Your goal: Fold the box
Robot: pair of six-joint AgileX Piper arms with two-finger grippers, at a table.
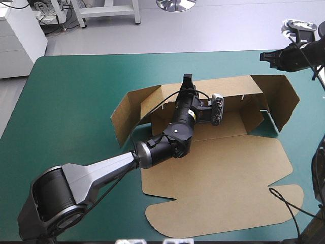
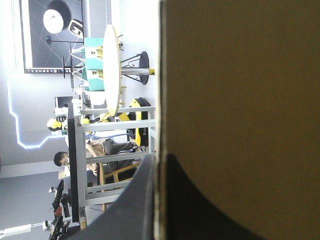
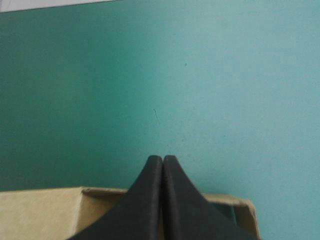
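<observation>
The brown box (image 1: 218,183) lies mid-table, its back wall and both side flaps raised and its wide lid panel flat toward the near edge. My left gripper (image 1: 188,80) reaches over the tray to the top of the back wall. In the left wrist view its black fingers (image 2: 145,200) sit on either side of the board (image 2: 240,90), all but shut on the wall's edge. My right gripper (image 1: 266,56) hangs raised beyond the box's far right corner. Its fingers meet in one point (image 3: 163,159) above a corner of the box (image 3: 40,215), holding nothing.
The teal-green cover (image 1: 71,101) stretches left of the box and beyond it to the table's far edge (image 1: 152,53). The left arm's forearm (image 1: 167,142) lies over the cover, left of the box.
</observation>
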